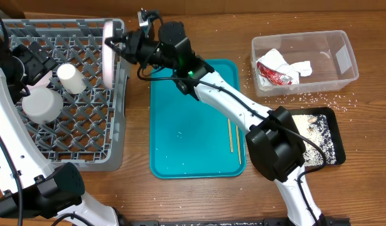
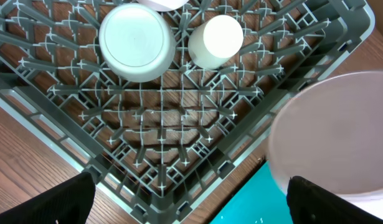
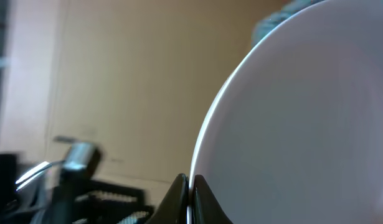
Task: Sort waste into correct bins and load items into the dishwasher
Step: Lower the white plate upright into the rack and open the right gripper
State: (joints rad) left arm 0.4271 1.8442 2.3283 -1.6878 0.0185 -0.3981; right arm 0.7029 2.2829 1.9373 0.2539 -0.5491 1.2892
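One upright plate (image 1: 108, 56) — wrapper (image 1: 275, 75) print illegible

Clamped at six o'clock in the right gripper (image 3: 190, 200): thin rim of a wide pale-pink plate (image 3: 303, 124), filling three o'clock. Behind, blurred beige wall (image 3: 129, 74); toward eight o'clock, blurred metal piece (image 3: 79, 155).

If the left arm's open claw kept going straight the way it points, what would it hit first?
Most likely the bare grid floor of the grey rack. The left gripper points at a gap clear of the bowl, cup and plate, though depth is hard to judge.
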